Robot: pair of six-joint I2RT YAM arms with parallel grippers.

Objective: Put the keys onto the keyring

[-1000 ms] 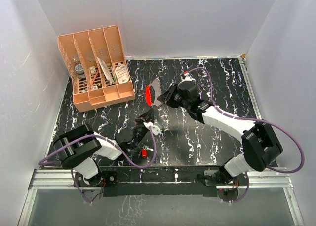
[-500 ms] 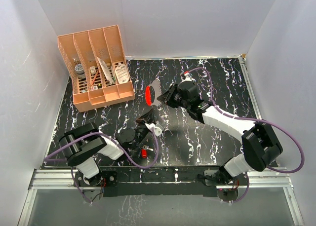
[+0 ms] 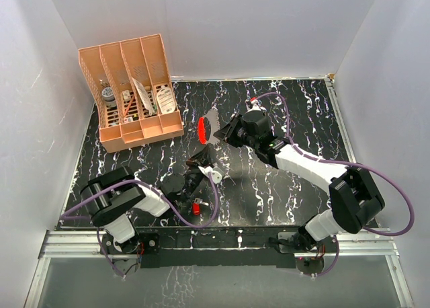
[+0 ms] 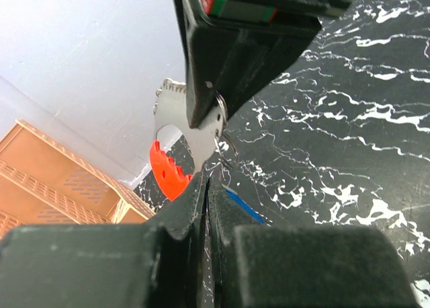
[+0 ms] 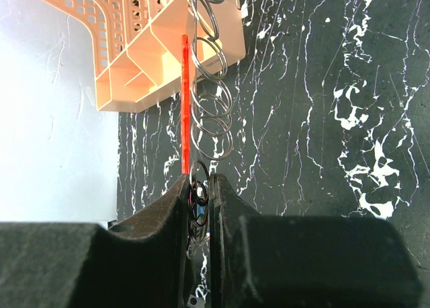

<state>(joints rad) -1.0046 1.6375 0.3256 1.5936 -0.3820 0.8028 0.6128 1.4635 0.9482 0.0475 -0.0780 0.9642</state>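
Red plastic caps the key (image 3: 196,208) lying nearest the arm bases on the black marbled surface (image 3: 269,187), just beside the left arm's wrist. A little farther out, the left claw (image 4: 206,180) has its fingers pressed almost together. A blue sliver (image 4: 243,208) shows just beside its tips, but I cannot tell whether it is pinched between them. Beyond those tips hangs the keyring (image 3: 201,130), held above the surface near the middle. Its red curved strip is on the left and its whitish-grey band on the right, toward the right claw (image 3: 220,132). That claw is clamped on the ring's end. Its own camera sees the red strip edge-on, with a chain of thin wire rings (image 5: 209,99) running away from the fingers. Farthest back, at the left rear corner, stands a peach slotted organizer (image 3: 131,93).
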